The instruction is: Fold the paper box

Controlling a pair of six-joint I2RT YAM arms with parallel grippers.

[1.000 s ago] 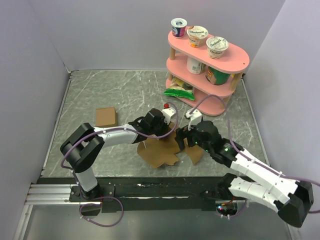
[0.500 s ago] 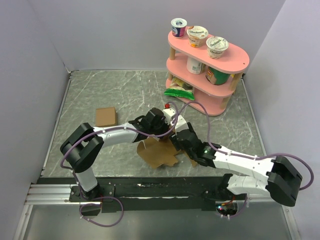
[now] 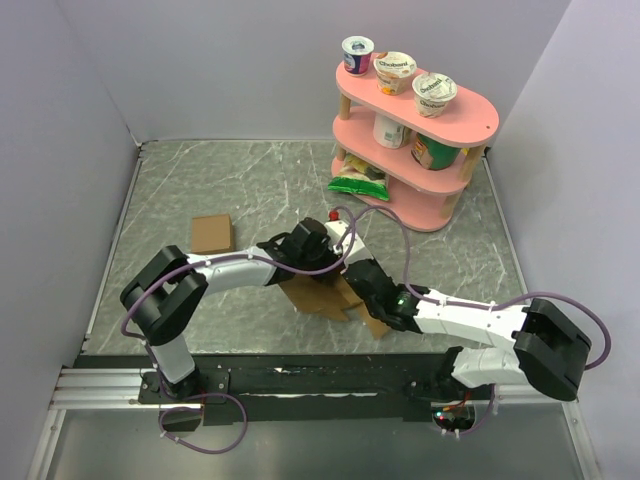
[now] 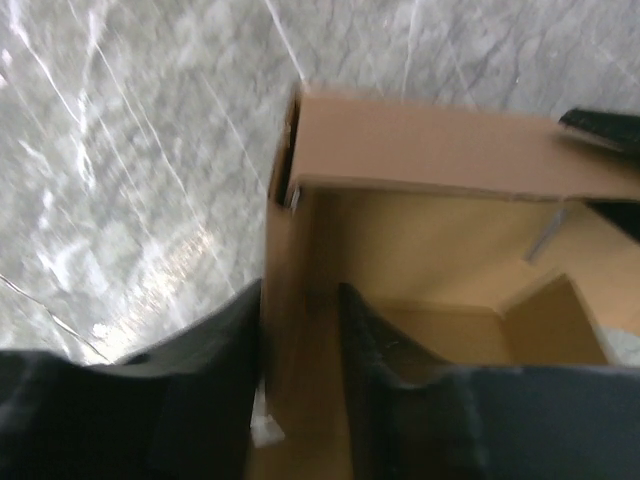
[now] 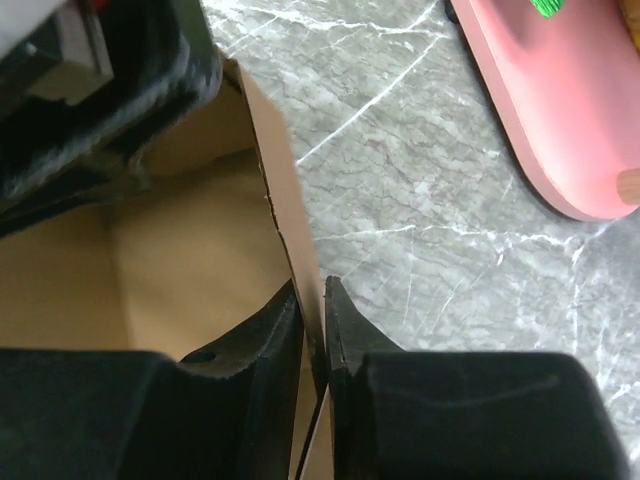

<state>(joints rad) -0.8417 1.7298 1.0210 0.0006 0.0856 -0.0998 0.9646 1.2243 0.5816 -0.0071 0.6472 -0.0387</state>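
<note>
Though half-folded, paper box (image 3: 318, 298) open-side up.

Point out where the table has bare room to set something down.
Bare table lies back left, between the back wall and the small cube, and at the right, between the pink shelf and the right arm. The middle is crowded: left arm and right arm meet at the box.

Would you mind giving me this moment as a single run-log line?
paper box: partly formed, walls up | left gripper: straddling one wall, grip unclear | right gripper: shut on a wall
</note>
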